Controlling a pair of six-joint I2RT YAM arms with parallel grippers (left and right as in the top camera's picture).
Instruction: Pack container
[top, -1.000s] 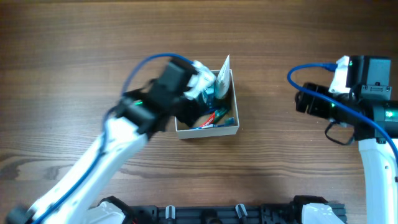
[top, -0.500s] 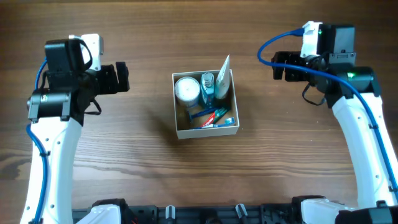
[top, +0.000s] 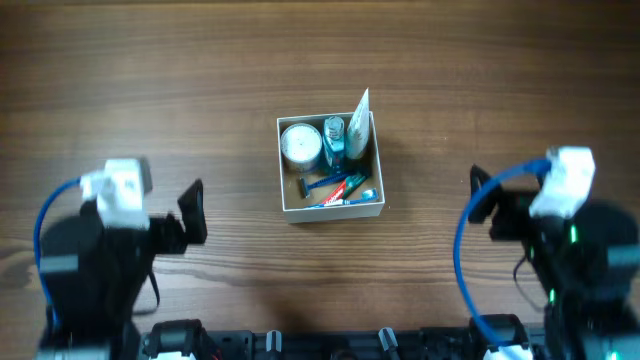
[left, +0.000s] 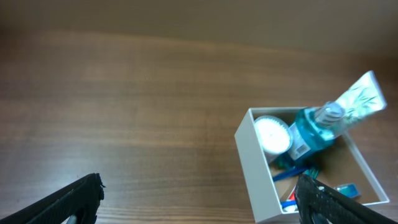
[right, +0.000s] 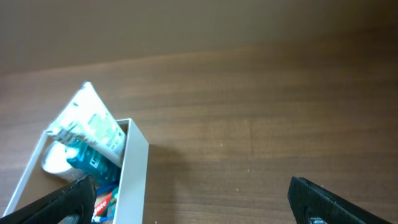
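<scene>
While the square white-walled cardboard container (top: 331, 210) sat mid-frame on the brown wooden counter (top: 150, 80), left claw (left: 199, 202) and right claw (right: 193, 202) gaped wide.

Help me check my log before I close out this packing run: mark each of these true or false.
1. The box holds a white jar and a blue bottle. True.
2. The left fingers grip the blue bottle. False: they are open and empty, off to one side of the box.
3. A tube pokes up above the box's rim. True.
4. The box lies tipped on its side. False: it sits flat with its opening upward.
5. The right fingers are shut on a toothbrush. False: they are open, empty and apart from the box.
</scene>
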